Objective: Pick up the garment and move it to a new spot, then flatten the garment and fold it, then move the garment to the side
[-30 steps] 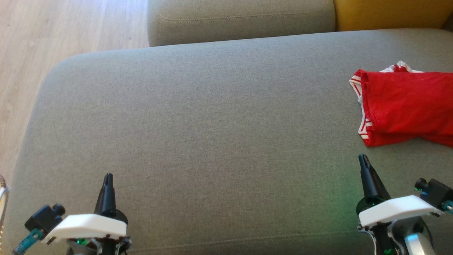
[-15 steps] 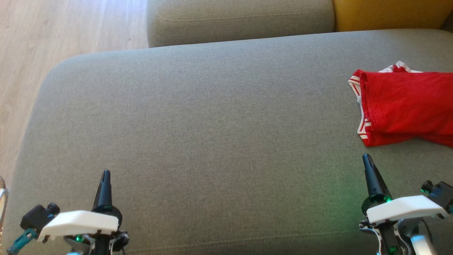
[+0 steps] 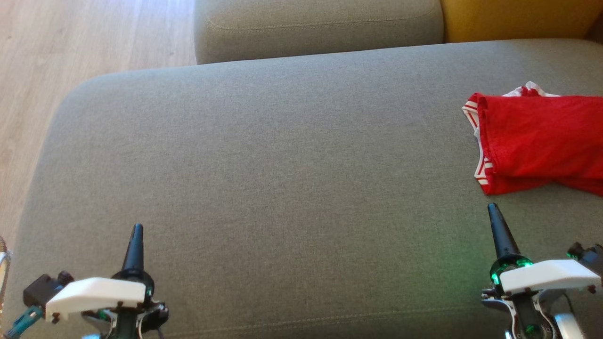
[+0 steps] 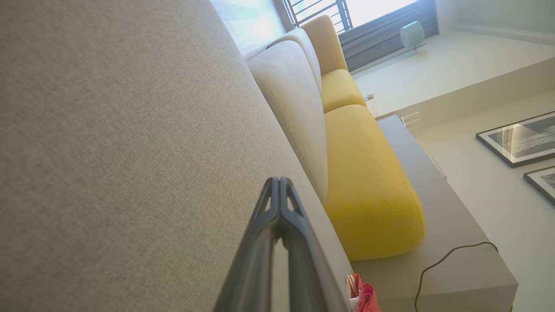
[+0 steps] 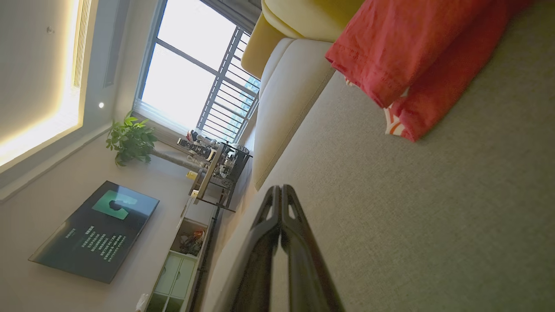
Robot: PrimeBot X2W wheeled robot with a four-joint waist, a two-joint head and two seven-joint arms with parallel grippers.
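Red cloth with white-striped trim, the garment (image 3: 537, 136) lies folded on the grey sofa seat (image 3: 282, 155) at the head view's right edge, just ahead of the right gripper (image 3: 492, 207) and apart from it. The left gripper (image 3: 136, 228) hangs over bare seat at the lower left. Both pairs of jaws are pressed together, holding nothing. From the left wrist, the closed jaws point along the seat toward a yellow cushion (image 4: 368, 182); a scrap of the garment shows at the bottom edge. From the right wrist, the closed jaws aim over grey seat, with the garment up and to the right.
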